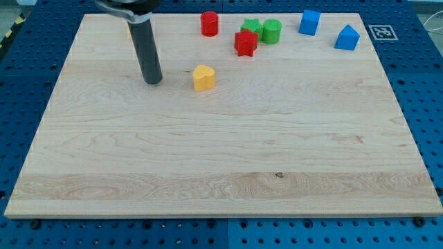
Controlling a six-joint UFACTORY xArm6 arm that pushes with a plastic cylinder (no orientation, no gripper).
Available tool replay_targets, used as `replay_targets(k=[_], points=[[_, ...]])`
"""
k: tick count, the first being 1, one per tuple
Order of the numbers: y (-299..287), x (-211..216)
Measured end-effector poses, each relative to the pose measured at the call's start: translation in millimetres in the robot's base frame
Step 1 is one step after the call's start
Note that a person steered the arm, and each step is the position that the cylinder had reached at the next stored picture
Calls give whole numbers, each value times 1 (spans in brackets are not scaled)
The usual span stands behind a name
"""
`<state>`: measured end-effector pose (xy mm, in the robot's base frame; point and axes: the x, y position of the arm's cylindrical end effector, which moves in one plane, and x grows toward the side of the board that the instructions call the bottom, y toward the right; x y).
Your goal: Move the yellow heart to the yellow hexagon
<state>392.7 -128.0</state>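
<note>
Camera view, yellow heart just right of my tip, apart

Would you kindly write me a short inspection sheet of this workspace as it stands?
Surface: wooden board on a blue pegboard table.
Job's things: yellow heart at upper centre-left; yellow hexagon mostly hidden behind the rod, only a sliver shows.
Clutter: red cylinder, red star, green star, green cylinder, two blue blocks along the top.
Tool: my tip is left of the heart, apart.
Cables: a thin pale one at the top right corner, off the table.
Surroundings: marker tag at top right.
</note>
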Motion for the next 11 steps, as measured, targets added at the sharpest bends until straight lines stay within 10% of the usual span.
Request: replay_targets(k=[6,11], points=[[160,17],[43,-75]])
